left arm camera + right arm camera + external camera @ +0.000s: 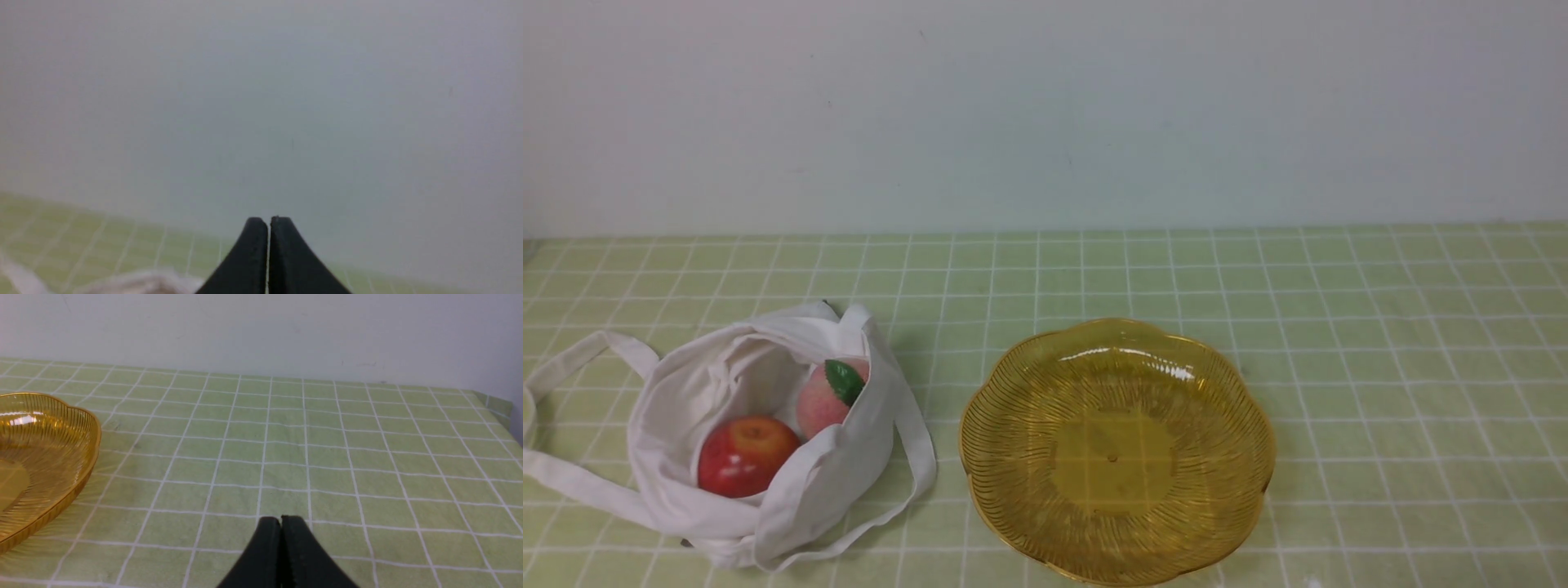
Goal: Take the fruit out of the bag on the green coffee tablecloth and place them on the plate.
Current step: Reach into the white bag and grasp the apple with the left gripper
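Note:
The white cloth bag [727, 457] lies open on the green checked tablecloth [1380, 367] at the front left. Inside it sit the red apple [743, 456] and, behind it, the pink peach [825, 398] with its green leaf. The amber plate [1117, 451] stands to the right of the bag with nothing on it; its rim also shows in the right wrist view [49, 457]. Neither arm shows in the front view. My left gripper [269, 222] is shut and empty above a blurred bit of white cloth. My right gripper [281, 520] is shut and empty over bare cloth, right of the plate.
A pale wall [1045, 114] runs along the back of the table. The bag's long straps [572, 359] trail out to the left and front. The tablecloth's far right corner [494, 404] drops off at the table edge.

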